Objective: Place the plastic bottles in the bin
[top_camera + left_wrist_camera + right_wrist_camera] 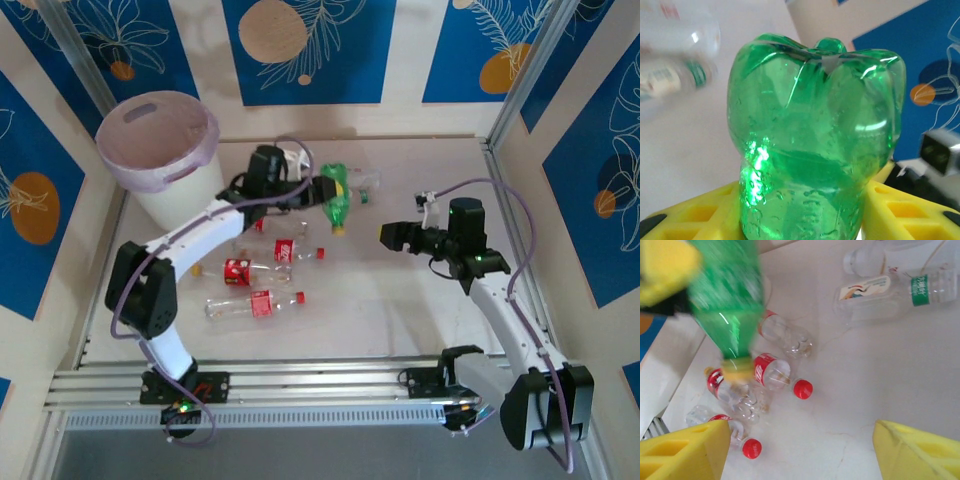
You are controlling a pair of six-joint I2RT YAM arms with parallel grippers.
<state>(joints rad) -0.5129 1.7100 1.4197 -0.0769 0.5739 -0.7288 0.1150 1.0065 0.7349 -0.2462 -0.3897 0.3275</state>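
Green bottle [815, 125]: empty thin plastic, so I judge it light, with walls that dent under squeeze and a smooth skin that can twist between pads. The best hold is across the straight body or the lobed base end, not the tapering neck.

The left gripper [322, 190] is clenched on it near the base end. In the left wrist view the lobed base faces the camera, with yellow fingers [695, 215] pressed against both sides of the body.

Position: lifted off the table [400, 320], mid-workspace, right of the bin [180, 200] and well apart from it.

Axis: runs far-to-near in the top view, with the yellow cap [338, 228] at the near end. From the right wrist view the cap hangs down toward the table. I can't tell how steep the tilt is, because the bottle is blurred there.

Right gripper [800, 450]: released, jaws wide with nothing between them, sitting just right of the green bottle and pointing at it.

Around it: several red-labelled bottles [262, 304] lie flat on the table below and nearer the bases. Two clear bottles, one with a green label [890, 290], lie at the far side.

My read: the carry to the bin is not yet done. With the cap end overhanging the grip, the bottle could pivot in the pads on a fast swing, so I'd move smoothly and release only once it is over the rim.
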